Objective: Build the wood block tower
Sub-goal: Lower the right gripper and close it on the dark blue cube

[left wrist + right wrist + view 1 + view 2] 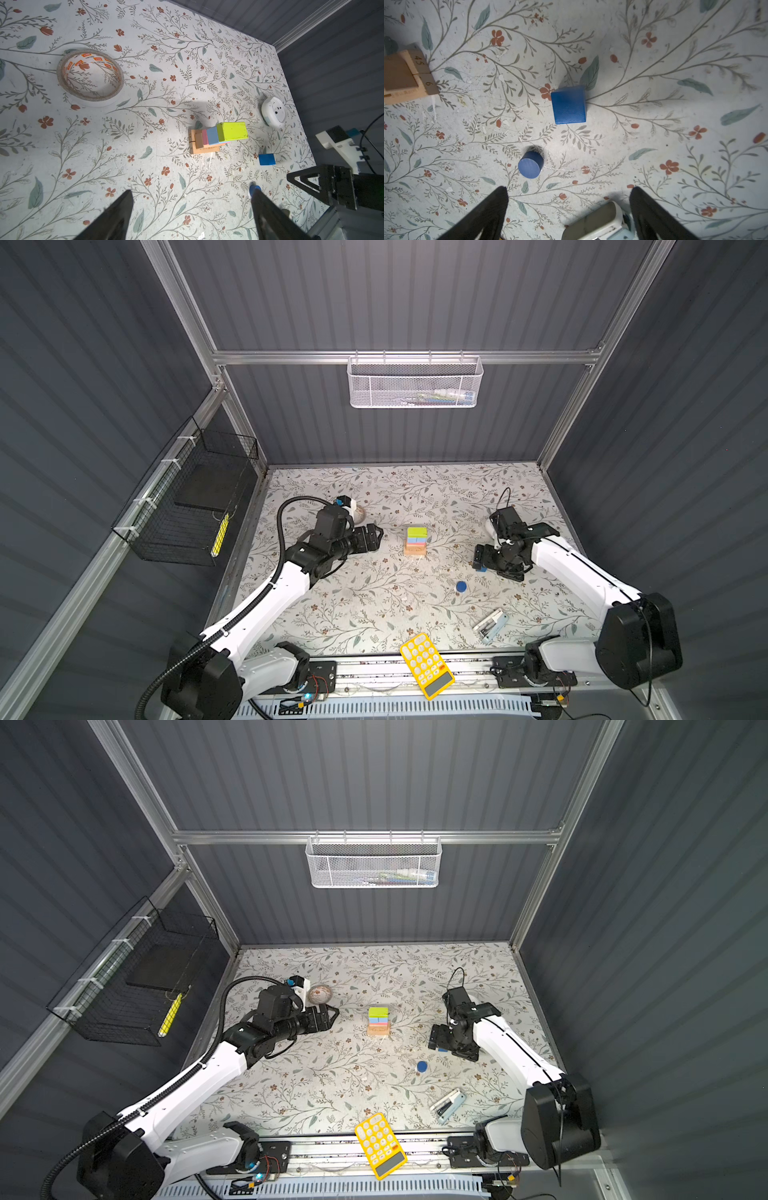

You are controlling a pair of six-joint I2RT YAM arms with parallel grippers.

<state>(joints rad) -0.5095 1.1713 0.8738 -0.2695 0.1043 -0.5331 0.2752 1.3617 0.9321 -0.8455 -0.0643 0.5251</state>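
tower (416, 540) at middle of bench (353, 614) | blue cube (569, 106), blue cylinder (530, 167) loose | left gripper (190, 189) spread, empty | right gripper (569, 187) spread, empty

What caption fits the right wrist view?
Open right hand hovering near dark-blue cube and dark-blue cylinder, both loose on the floral table.

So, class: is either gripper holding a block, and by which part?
Nothing is held. The left gripper and right gripper both stand open and empty; the dark-blue cube and cylinder lie untouched.
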